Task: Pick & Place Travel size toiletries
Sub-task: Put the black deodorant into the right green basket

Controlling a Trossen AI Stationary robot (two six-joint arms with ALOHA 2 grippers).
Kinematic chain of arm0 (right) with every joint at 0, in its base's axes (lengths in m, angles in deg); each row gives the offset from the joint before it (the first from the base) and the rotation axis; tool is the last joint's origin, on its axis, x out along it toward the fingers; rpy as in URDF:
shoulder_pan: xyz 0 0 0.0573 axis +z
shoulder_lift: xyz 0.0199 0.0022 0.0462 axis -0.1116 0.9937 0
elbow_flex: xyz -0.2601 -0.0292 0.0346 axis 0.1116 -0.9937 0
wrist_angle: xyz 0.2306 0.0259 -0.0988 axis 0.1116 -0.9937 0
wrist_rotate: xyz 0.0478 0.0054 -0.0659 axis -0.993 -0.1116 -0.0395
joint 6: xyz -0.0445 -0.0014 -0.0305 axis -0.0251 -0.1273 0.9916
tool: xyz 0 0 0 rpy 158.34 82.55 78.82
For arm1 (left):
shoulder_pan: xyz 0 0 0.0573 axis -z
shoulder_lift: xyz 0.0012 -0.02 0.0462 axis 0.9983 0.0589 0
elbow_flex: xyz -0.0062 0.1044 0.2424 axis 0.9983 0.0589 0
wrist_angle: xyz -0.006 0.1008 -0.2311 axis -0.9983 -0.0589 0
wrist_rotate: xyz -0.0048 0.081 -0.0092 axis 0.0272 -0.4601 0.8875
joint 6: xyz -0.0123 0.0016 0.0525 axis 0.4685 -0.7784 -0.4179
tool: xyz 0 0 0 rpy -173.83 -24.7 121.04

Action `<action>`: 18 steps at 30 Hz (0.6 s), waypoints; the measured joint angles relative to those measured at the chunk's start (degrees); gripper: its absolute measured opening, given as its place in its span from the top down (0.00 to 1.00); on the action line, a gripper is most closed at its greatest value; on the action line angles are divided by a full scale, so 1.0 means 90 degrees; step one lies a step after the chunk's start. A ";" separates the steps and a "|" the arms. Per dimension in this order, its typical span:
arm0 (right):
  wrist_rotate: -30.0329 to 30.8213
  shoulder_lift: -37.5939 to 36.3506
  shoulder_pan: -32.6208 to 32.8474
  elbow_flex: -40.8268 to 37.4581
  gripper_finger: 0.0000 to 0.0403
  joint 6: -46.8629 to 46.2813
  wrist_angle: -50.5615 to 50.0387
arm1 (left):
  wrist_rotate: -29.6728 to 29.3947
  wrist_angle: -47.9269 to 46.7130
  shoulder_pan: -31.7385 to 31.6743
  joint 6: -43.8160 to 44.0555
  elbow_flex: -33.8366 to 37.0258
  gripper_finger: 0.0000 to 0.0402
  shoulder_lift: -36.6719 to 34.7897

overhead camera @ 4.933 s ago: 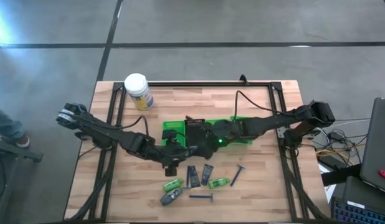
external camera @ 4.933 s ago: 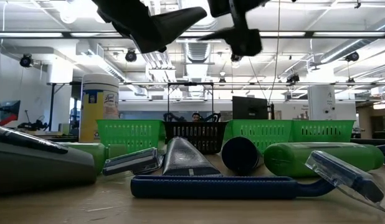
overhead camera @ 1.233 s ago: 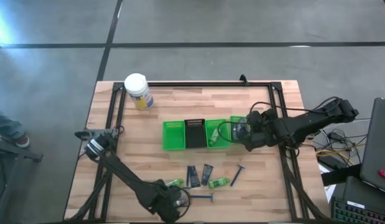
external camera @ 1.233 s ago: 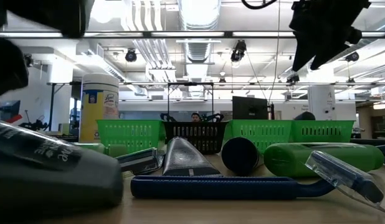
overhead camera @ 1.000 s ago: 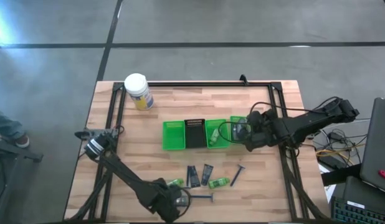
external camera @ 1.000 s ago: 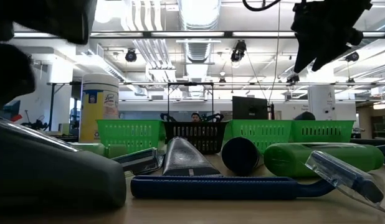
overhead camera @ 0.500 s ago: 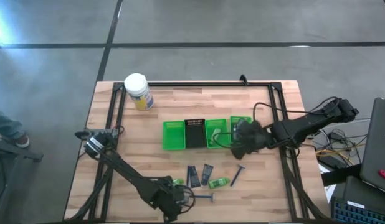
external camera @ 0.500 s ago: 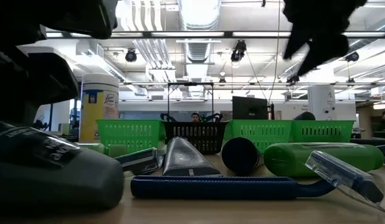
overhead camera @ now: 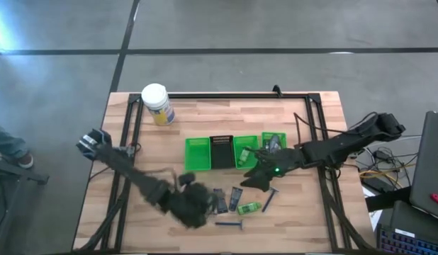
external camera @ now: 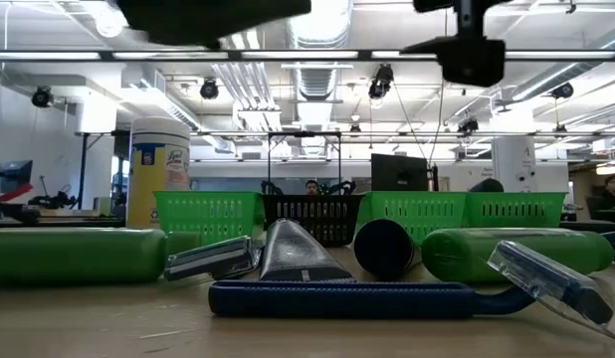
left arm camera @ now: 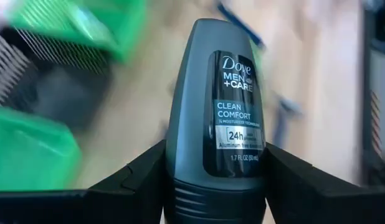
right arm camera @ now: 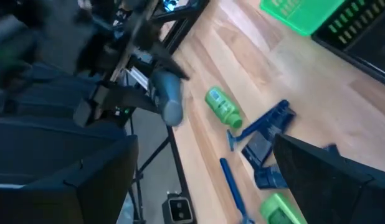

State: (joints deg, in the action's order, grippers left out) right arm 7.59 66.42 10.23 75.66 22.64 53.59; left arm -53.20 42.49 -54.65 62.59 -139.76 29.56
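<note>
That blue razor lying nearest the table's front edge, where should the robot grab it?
Probably mid-handle on the razor, coming from straight above and pinching across its narrow width. It lies flat on the table, and its handle is straight and slim, while the head end is wider and angled.

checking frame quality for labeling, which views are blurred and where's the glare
High view: the left claw is smeared by motion, glare at the top left corner. Left wrist view: the grey Dove roll-on is sharp, the green tray behind it blurred. Right wrist view: blurred throughout. Low view: ceiling lights glare, razor crisp.
</note>
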 joint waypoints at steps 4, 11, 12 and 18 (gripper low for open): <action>-0.0112 0.0392 0.0000 0.0261 0.09 0.0161 0.0002 | 0.0053 0.0532 -0.0730 -0.0935 -0.0016 0.46 0.0001; -0.0062 0.0530 -0.0005 0.0576 0.09 0.0389 0.0032 | 0.0505 0.1272 -0.1166 -0.1925 -0.0056 0.46 -0.0004; -0.0031 0.0516 -0.0005 0.0576 0.09 0.0394 0.0022 | 0.0567 0.1342 -0.1177 -0.1984 -0.0061 0.46 -0.0004; -0.0056 0.0537 -0.0027 0.0564 0.11 0.0309 0.0017 | 0.0607 0.1540 -0.1201 -0.2082 -0.0076 0.46 0.0030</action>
State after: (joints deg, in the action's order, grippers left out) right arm 7.09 71.25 9.99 80.73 25.42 53.74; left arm -47.74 56.35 -65.45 43.85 -140.45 29.83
